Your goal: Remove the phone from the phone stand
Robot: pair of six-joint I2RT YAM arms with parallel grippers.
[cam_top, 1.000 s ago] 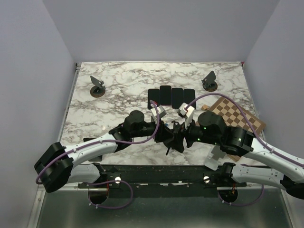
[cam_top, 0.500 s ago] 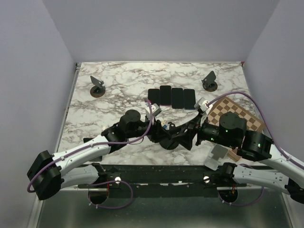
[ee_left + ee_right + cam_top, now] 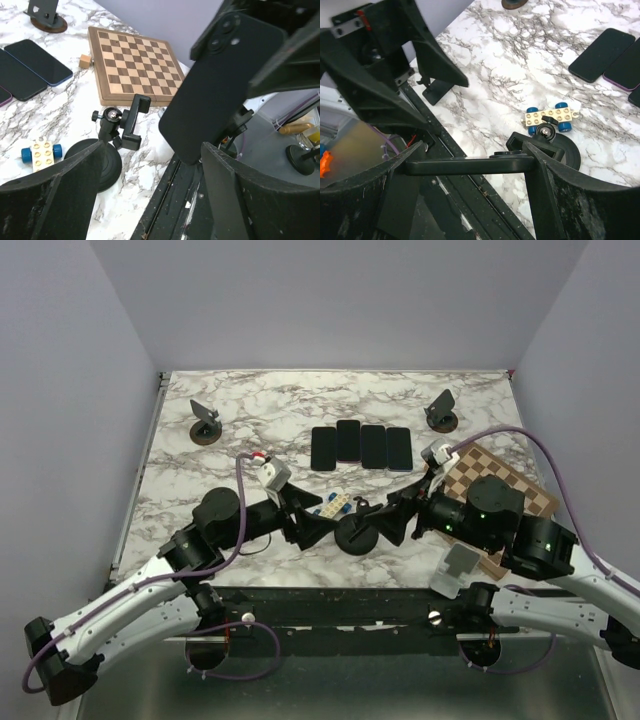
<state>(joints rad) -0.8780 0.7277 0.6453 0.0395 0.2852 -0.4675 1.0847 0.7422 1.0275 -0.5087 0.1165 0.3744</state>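
Observation:
The black phone hangs in the air, off the phone stand, with my right gripper shut on its two long edges; in the right wrist view the phone shows edge-on between the fingers. The phone stand, a round black base with a ball joint and an empty clamp, sits near the table's front edge just left of my right gripper. My left gripper is open and empty, left of the stand. In its own view the left gripper faces the stand and the phone's back.
Several dark phones lie in a row mid-table. A chessboard is at the right. Small stands sit at back left and back right. A blue-wheeled toy brick car rests just behind the phone stand.
My left gripper has opened and drawn back to the left, away from the stand. The right gripper rose with the phone and is still moving.

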